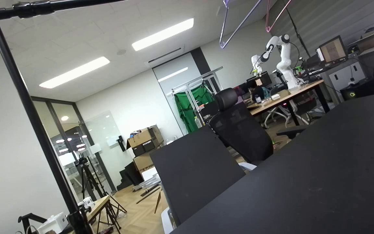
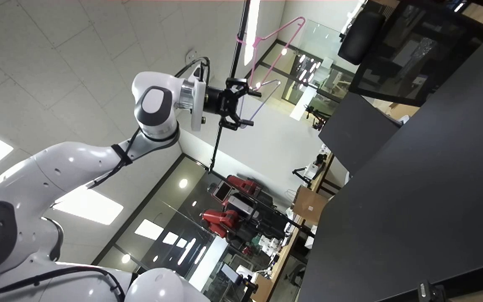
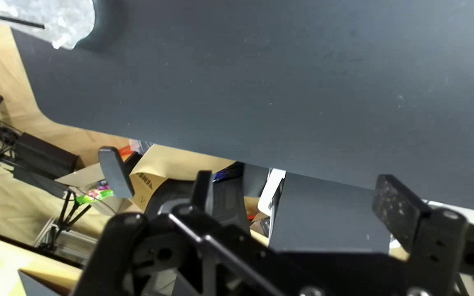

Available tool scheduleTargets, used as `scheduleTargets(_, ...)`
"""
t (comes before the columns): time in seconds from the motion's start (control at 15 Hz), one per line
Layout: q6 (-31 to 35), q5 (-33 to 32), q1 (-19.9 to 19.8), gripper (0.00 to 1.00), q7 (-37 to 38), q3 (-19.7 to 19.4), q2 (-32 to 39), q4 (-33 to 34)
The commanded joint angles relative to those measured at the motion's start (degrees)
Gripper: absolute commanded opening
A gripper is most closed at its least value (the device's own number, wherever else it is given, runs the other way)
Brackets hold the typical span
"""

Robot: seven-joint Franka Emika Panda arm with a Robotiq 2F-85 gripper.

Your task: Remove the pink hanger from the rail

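Observation:
The pink hanger [image 2: 281, 28] hangs from a thin black rail [image 2: 240, 42] in an exterior view. Its lower end is also visible at the top of an exterior view [image 1: 268, 28]. A lilac hanger [image 2: 265, 102] hangs farther along the rail, and its lower corner shows in an exterior view [image 1: 222, 45]. My gripper [image 2: 251, 108] is open beside the rail. Its fingers overlap the lilac hanger in that view; whether they touch it I cannot tell. The wrist view shows the spread fingers [image 3: 296, 191] with nothing between them and no hanger in sight.
A large dark table [image 2: 392, 188] lies below the rail. A silvery metal piece [image 3: 62, 22] rests on it in the wrist view. A black upright pole [image 1: 32, 110] carries the rail. A black mesh chair [image 1: 243, 130] stands at the table. Another white arm [image 1: 284, 58] stands in the background.

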Motion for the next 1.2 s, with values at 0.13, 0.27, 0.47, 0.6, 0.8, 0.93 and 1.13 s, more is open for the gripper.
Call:
scheduleTargets(0.13, -2.2, 4.7, 0.9, 1.00, 2.3, 1.2, 11.8, 18.5)
scheduleTargets(0.27, -0.6, 8.9, 0.9, 1.00, 4.0, 1.6, 14.3, 23.0)
scheduleTargets(0.47, 3.8, 13.7, 0.1, 1.00, 8.9, 2.5, 18.1, 28.1)
scheduleTargets(0.6, 9.7, 15.5, -0.5, 1.00, 11.7, 3.1, 20.8, 30.1)
scheduleTargets(0.8, 16.7, 16.2, -1.5, 1.00, 14.7, 3.8, 25.6, 33.7)
scheduleTargets(0.93, 20.0, 16.1, -2.5, 1.00, 17.1, 4.4, 28.8, 36.5)
scheduleTargets(1.13, 23.9, 15.9, -4.6, 1.00, 18.5, 5.1, 33.6, 41.9)
